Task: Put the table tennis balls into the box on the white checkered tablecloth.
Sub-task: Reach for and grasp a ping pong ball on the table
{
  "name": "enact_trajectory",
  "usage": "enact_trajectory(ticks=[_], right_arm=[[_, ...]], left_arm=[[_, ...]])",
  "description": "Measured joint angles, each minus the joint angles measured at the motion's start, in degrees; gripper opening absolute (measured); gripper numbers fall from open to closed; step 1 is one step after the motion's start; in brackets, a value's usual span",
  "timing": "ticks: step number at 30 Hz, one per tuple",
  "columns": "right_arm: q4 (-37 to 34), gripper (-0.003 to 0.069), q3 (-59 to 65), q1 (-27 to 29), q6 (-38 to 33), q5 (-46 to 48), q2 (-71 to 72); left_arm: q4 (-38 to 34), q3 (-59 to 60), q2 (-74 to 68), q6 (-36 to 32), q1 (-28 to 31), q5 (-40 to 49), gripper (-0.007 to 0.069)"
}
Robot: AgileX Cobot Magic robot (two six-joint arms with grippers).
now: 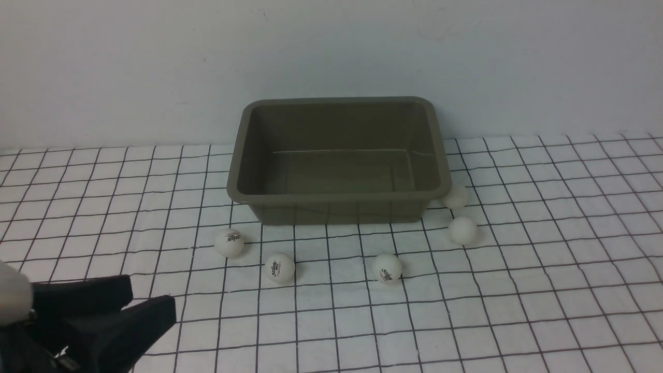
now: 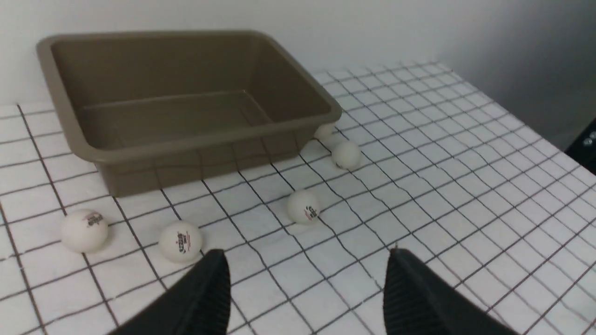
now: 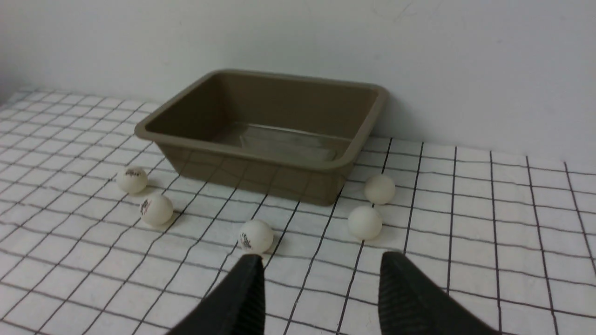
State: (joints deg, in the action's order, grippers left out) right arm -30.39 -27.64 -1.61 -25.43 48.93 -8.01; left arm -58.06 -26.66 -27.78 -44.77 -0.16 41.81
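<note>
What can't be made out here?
- Front view: left hand cut off by the bottom-left corner; right arm out of frame.
- Front view: corner ball partly hidden by the box rim.
- All views: ball logos too small to read.
- Right wrist view: right hand shows fingertips only.

Black left pincer (image 2: 306, 255), ribbed fingers (image 2: 406, 291)

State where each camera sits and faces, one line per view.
Front view: at the robot's centre, facing forward at the olive-grey plastic box, five white table tennis balls, checkered tablecloth; left gripper shows low left.
Left wrist view: on the left wrist, facing the box over its open fingers.
Right wrist view: on the right wrist, likewise over the right gripper.
Shared: all views show box and five balls.
</note>
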Motion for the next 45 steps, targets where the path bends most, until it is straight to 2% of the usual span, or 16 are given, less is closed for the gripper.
enact_trajectory(ticks=[6, 10, 16, 17, 22, 33, 45], right_arm=[[-1.1, 0.0314, -1.2, -0.8, -4.5, -0.1, -9.1], [-1.2, 0.0332, -1.6, -0.8, -13.2, -1.3, -17.5], [-3.5, 0.0418, -1.6, -0.9, -19.4, -2.7, -28.4], [-4.3, 0.0461, -2.4, -0.9, -21.1, -3.9, -32.7], [-5.3, 0.0487, -8.4, -0.9, -25.9, -6.6, -41.8], [-7.1, 0.0491, -25.2, -0.9, -26.3, -4.2, -61.9], [-7.1, 0.0491, -36.8, -0.9, -24.4, 0.4, -81.8]], left_arm=[[6.9, -0.7, -6.3, -0.8, -0.1, -0.6, 0.0405], [11.0, -1.8, -7.9, -2.4, -0.1, -3.6, 0.0405], [12.6, -2.0, -7.9, -3.2, -0.1, -4.3, 0.0409], [13.0, -2.0, -7.9, -3.3, -0.1, -4.3, 0.0421], [13.6, -2.0, -7.9, -3.4, -0.1, -4.5, 0.0455], [13.7, -2.0, -7.9, -3.5, -0.1, -4.6, 0.0461], [13.7, -2.0, -7.9, -3.5, -0.1, -4.6, 0.0461]])
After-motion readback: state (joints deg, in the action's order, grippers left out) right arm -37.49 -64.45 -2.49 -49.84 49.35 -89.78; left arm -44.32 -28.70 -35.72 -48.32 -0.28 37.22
